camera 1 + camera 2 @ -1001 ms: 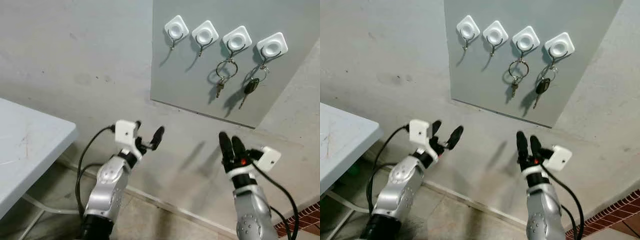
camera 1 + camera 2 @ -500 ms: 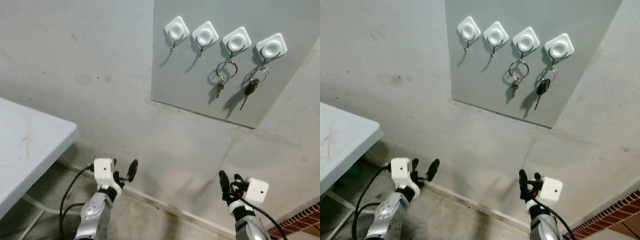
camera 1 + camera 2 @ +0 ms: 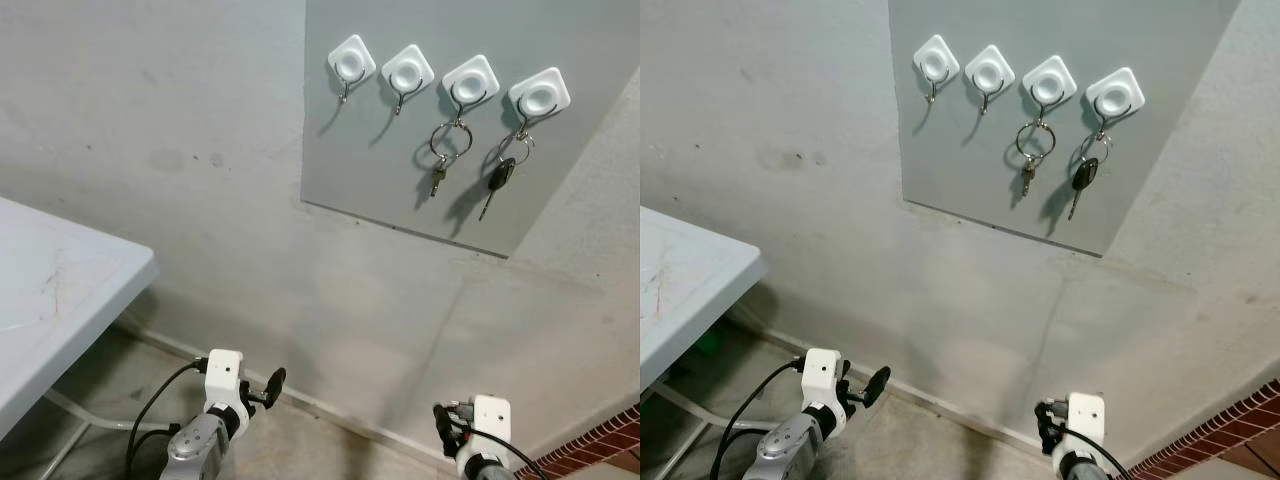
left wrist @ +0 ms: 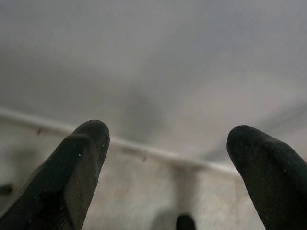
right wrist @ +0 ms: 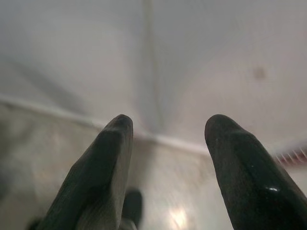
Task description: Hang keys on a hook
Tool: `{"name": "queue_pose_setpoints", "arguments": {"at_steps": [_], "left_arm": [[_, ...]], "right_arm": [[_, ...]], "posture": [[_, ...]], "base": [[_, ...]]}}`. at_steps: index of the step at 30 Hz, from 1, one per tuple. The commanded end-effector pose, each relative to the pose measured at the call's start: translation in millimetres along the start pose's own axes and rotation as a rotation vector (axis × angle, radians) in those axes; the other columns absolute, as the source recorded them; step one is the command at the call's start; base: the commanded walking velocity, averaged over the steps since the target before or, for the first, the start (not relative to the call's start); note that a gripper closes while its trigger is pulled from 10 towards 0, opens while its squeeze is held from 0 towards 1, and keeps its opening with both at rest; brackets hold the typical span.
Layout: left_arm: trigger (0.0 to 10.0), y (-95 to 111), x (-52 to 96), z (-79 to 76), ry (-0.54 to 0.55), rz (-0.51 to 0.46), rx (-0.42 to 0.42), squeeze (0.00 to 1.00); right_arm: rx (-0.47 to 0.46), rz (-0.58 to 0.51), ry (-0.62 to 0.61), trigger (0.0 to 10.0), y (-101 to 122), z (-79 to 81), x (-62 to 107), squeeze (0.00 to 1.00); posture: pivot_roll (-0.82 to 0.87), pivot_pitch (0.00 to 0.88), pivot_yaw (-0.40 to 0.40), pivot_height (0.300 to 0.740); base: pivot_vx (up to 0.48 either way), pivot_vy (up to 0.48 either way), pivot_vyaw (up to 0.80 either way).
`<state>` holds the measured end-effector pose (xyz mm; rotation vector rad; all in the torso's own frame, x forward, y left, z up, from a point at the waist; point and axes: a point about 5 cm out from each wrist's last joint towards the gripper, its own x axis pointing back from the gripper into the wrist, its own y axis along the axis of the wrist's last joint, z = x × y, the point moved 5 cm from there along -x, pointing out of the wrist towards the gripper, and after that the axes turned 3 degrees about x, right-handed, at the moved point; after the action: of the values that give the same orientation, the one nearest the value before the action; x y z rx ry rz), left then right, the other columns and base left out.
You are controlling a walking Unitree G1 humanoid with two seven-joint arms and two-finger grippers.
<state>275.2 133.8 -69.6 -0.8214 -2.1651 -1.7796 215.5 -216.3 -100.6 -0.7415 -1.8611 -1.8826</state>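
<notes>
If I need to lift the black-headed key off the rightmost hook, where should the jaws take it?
Grip the black head of the key, coming straight at the board from the front. It hangs free below its ring on the rightmost hook, flat against the board, and looks broader than the thin blade or the ring.

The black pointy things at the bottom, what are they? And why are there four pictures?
Those are a walking robot's hands, called grippers. Two pictures come from its head, like two eyes. They show the left gripper and right gripper hanging low near the floor, both open and holding nothing. Up on the wall, a grey board has four white hooks. A key ring hangs on the third hook and a black car key on the fourth hook. A white table stands on the left. The other two pictures come from wrist cameras looking along the fingers.
</notes>
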Motion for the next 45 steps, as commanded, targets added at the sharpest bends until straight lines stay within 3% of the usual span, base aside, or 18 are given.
{"name": "queue_pose_setpoints", "arguments": {"at_steps": [1,6,9,11,14,17,21,45], "left_arm": [[10.0,-9,1.5,5.4,0.029,0.059,-0.014,0.00],[10.0,-44,14.7,19.7,0.128,0.207,-0.001,0.00],[10.0,-55,17.7,15.5,0.114,0.258,-0.063,0.00],[10.0,-54,15.6,8.9,0.091,0.245,-0.053,0.00],[10.0,-53,13.7,3.4,0.065,0.249,-0.092,0.00],[10.0,-52,12.7,1.4,0.054,0.250,-0.128,0.00],[10.0,-56,12.6,0.1,0.065,0.282,-0.169,0.00],[10.0,-69,19.2,0.5,0.086,0.313,-0.155,0.00]], "right_arm": [[0.000,0.059,-0.006,10.0,-14,-1.1,3.4,0.00],[0.026,0.213,-0.006,10.0,-50,0.6,15.5,0.00],[0.064,0.289,0.012,10.0,-68,7.2,22.8,0.00],[0.064,0.305,0.012,10.0,-71,9.6,23.8,0.00],[0.057,0.293,0.022,10.0,-67,15.7,20.6,0.00],[0.134,0.281,0.070,10.0,-63,24.1,18.3,0.00],[0.129,0.296,0.063,10.0,-65,20.2,18.9,0.00],[0.112,0.303,0.064,10.0,-64,21.2,17.4,0.00]], "posture": [[-0.03,0.000,-0.016,0.740],[-0.03,0.000,-0.019,0.740],[-0.04,0.000,-0.015,0.740],[-0.04,0.000,-0.011,0.740],[-0.04,0.000,-0.017,0.740],[-0.04,0.000,-0.022,0.740],[-0.04,0.000,-0.032,0.740],[-0.03,0.000,-0.031,0.740]], "base": [[0.000,0.000,0.00],[0.000,0.000,0.00],[0.000,0.000,0.00],[0.000,0.000,0.00],[0.000,0.000,0.00],[0.000,0.000,0.00],[0.000,0.000,0.00],[0.000,0.000,0.00]]}}
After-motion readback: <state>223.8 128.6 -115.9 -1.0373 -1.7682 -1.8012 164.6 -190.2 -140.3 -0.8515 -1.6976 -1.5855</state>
